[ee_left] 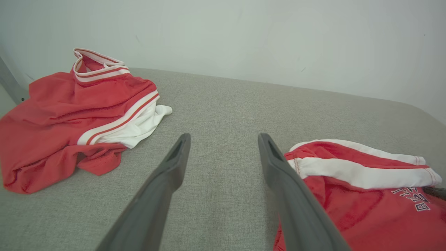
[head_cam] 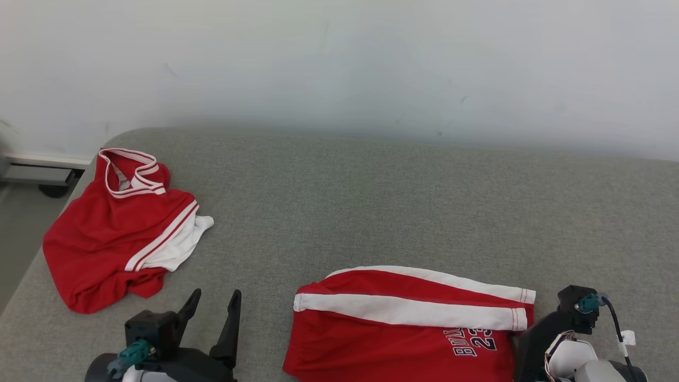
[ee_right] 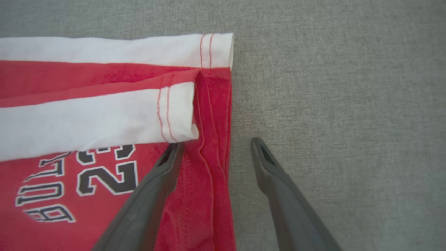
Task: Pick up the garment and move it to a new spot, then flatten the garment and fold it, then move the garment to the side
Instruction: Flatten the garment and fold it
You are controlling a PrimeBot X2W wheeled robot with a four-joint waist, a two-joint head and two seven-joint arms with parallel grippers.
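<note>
A folded red garment with white stripes and dark "23" lettering lies flat at the near edge of the grey surface; it also shows as the garment in the left wrist view. My right gripper stands open and points down at the garment's right hem, one finger over the red cloth and the other over bare grey fabric. Its dark wrist housing sits just right of the fold. My left gripper is open and empty, left of the garment, and appears as the left gripper over bare surface.
A second red and white garment lies crumpled at the far left, near the surface's left edge; the same heap shows in the left wrist view. The grey padded surface runs back to a white wall.
</note>
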